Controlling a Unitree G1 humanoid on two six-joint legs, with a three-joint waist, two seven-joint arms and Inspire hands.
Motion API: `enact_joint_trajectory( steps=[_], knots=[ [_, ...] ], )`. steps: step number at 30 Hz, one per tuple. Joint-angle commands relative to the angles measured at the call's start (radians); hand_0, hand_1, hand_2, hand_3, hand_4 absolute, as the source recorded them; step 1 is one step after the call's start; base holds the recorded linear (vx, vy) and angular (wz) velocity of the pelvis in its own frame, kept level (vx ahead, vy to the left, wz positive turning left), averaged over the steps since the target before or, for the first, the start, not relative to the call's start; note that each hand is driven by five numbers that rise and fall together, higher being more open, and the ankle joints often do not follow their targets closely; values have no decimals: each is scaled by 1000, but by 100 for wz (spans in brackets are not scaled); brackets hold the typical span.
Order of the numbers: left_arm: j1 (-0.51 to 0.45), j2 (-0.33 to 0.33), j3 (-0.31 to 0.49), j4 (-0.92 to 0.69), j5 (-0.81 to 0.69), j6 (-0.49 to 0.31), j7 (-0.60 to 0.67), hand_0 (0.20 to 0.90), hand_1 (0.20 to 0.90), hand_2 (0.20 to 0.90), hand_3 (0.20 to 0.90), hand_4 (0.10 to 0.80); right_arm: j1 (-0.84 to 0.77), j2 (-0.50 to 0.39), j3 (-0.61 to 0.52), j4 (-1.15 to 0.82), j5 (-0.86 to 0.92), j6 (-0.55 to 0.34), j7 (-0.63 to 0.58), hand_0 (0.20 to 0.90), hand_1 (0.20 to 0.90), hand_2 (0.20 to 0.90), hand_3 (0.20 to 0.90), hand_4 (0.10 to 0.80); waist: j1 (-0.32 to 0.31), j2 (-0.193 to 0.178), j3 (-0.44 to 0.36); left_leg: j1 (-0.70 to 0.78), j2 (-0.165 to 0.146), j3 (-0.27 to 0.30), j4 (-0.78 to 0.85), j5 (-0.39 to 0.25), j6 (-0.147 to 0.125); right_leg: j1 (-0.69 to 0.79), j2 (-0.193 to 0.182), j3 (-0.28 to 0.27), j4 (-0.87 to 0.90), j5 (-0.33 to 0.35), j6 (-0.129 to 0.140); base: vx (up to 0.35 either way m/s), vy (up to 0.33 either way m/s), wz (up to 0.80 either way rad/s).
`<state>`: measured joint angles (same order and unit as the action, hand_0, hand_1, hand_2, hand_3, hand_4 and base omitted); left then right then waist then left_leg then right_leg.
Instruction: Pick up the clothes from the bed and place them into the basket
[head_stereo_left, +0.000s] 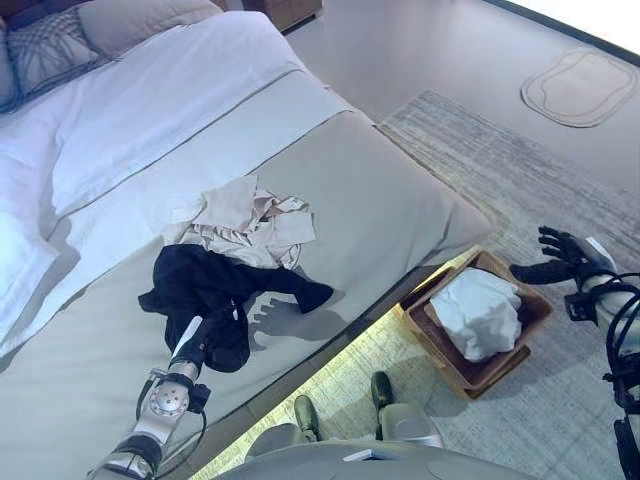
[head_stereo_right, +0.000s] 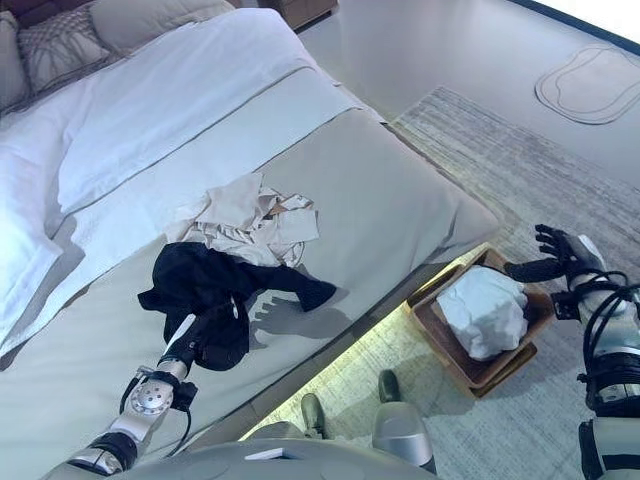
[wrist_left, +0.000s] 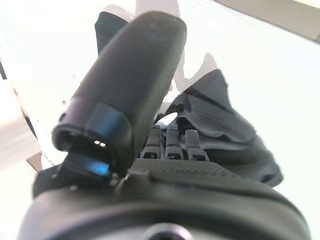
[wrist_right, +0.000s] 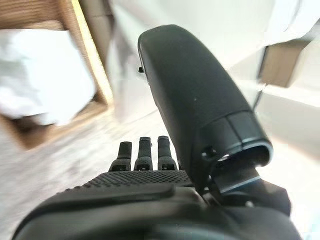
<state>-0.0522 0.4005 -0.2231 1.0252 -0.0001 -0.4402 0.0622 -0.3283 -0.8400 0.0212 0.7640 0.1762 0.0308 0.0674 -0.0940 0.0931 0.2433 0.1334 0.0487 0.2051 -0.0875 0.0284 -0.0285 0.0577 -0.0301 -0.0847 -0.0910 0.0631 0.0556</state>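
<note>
In the left eye view, two garments are lying on the bed (head_stereo_left: 390, 200): a black garment (head_stereo_left: 215, 290) near the near edge and a crumpled beige garment (head_stereo_left: 250, 225) just beyond it, the two touching. The left hand (head_stereo_left: 200, 340) is hovering over the near part of the black garment, its fingers spread open. One wooden basket (head_stereo_left: 455, 365) is standing on a grey rug (head_stereo_left: 470, 140) to the right of the bed, and one white garment (head_stereo_left: 480, 310) is filling it. The right hand (head_stereo_left: 560, 255) is hovering just beyond the basket's right side with its fingers spread apart, holding nothing. The right eye view is showing the same layout, with two pillows (head_stereo_right: 45, 45) at the far left of the bed. The left wrist view is showing what the head views are not: fingers (wrist_left: 172, 142) reaching out above the black cloth, their tips in view. The right wrist view is showing straight fingers (wrist_right: 145, 150) over the rug, with the basket's corner and its white garment to one side.
</note>
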Motion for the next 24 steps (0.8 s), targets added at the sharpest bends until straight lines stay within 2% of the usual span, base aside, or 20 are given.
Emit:
enact_joint_trajectory(
  steps=[1,5,10,13,16,19,22,24],
  knots=[
    [-23,45,48,-14,-22,-59,70,900,900,900,900,800,-160,22,48,-95,12,-141,-81,900,900,900,900,800,56,-82,-101,-37,-16,-76,85,-103,-32,-27,-44,-64,113,-98,17,10,9,17],
    [-14,36,62,-26,-30,-60,80,900,900,900,900,800,-210,71,135,-151,-71,-180,-85,900,900,900,900,800,97,-93,-97,-53,-25,-109,101,-104,-32,-15,-50,-91,123,-114,6,23,4,18],
    [8,32,71,-46,-27,-36,88,900,900,900,900,800,-270,78,202,-135,-157,-180,-113,900,900,900,900,800,149,-106,-90,-66,-33,-156,120,-102,-29,2,-56,-125,135,-129,-7,37,-16,34],
    [16,28,75,-47,-32,-29,89,900,900,900,900,800,-320,80,259,-116,-295,-179,-162,900,900,900,900,800,179,-110,-85,-76,-38,-181,127,-97,-31,12,-61,-148,135,-134,-13,36,-12,34],
    [26,24,71,-52,-31,-29,89,900,900,900,900,800,-387,69,324,-88,-398,-154,-224,900,900,900,900,800,218,-112,-80,-88,-43,-214,135,-90,-32,21,-67,-175,142,-142,-19,56,0,36],
    [31,19,68,-60,-26,-25,86,900,900,900,900,800,-430,67,360,-67,-415,-131,-242,900,900,900,900,800,245,-112,-73,-98,-46,-238,142,-85,-33,24,-70,-197,160,-155,-26,71,24,38],
    [39,25,61,-76,-22,-32,70,900,900,900,900,800,-475,61,376,-43,-423,-97,-254,900,900,900,900,800,279,-110,-59,-125,-52,-273,173,-83,-33,14,-72,-232,220,-188,-44,78,40,39],
    [35,39,52,-98,-19,-36,47,900,900,900,900,800,-526,44,393,-17,-443,-72,-276,900,900,900,900,800,320,-102,-21,-166,-62,-311,216,-85,-31,-17,-74,-268,300,-224,-65,0,44,47]
  ],
)
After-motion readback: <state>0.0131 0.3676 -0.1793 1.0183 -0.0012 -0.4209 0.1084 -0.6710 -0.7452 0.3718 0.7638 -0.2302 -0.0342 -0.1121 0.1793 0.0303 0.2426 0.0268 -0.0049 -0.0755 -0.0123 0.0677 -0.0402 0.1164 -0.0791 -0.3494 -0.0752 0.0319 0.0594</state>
